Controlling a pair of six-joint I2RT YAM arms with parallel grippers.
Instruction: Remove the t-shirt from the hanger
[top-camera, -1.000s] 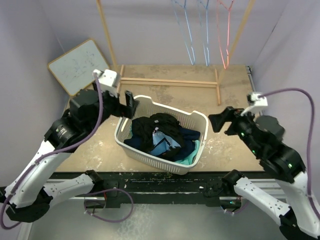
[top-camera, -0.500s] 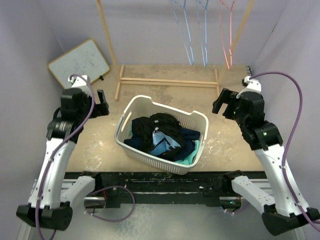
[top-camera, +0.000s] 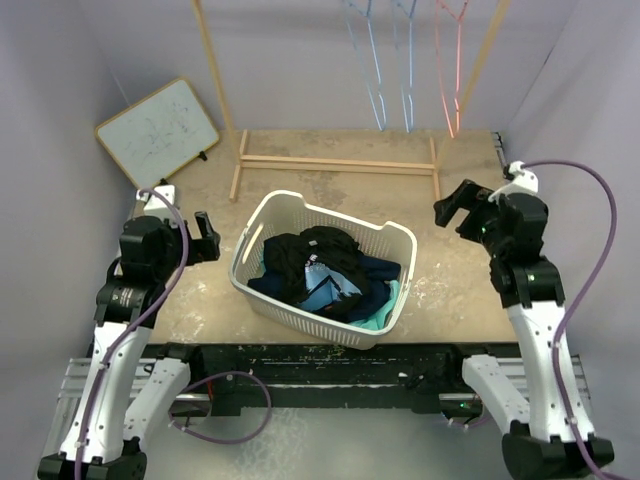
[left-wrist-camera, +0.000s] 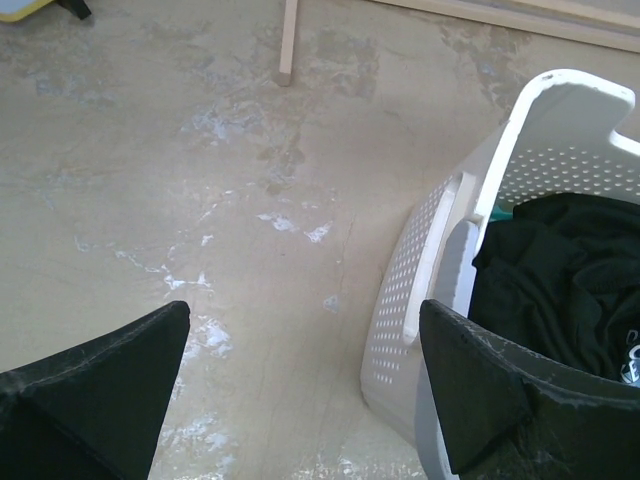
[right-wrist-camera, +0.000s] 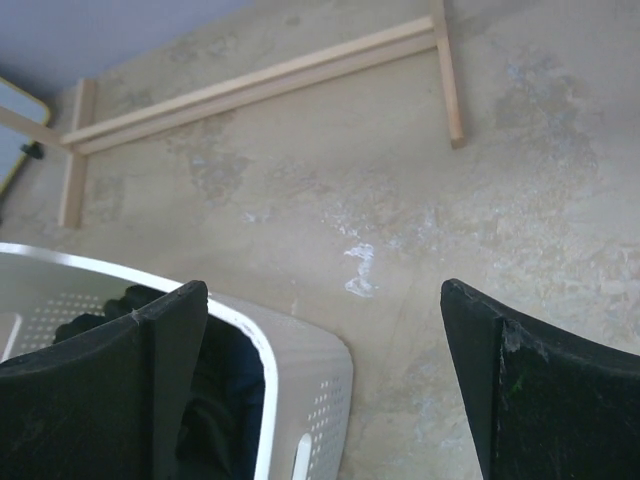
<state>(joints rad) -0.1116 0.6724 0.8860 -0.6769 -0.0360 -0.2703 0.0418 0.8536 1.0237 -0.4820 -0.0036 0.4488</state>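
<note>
The basket (top-camera: 330, 212) is sitting in the middle of the table (top-camera: 300, 180), closer to the near edge than the far one. A heap of dark clothes is lying inside it, and the black t-shirt (top-camera: 310, 250) is lying crumpled on top of that heap, with something light blue showing beneath it toward the near rim.

The left gripper (top-camera: 207, 238) is hanging over the table's left edge, just beside the basket's left wall and not touching it. Its fingers (left-wrist-camera: 100, 390) are standing wide apart, gripping nothing; in the left wrist view only bare table is showing between them, with the basket's perforated side passing behind the right-hand finger.

The right gripper (top-camera: 455, 208) is hovering near the right edge, off the basket's far right corner. Its fingers (right-wrist-camera: 540, 390) are spread wide too and are holding nothing, with scuffed table and the basket's rim lying below them.

At the far edge the wooden rack (top-camera: 340, 162) is standing, and the blue and red hangers (top-camera: 380, 105) are dangling from it, well apart from the t-shirt. A whiteboard (top-camera: 160, 130) is leaning at the far left corner.
</note>
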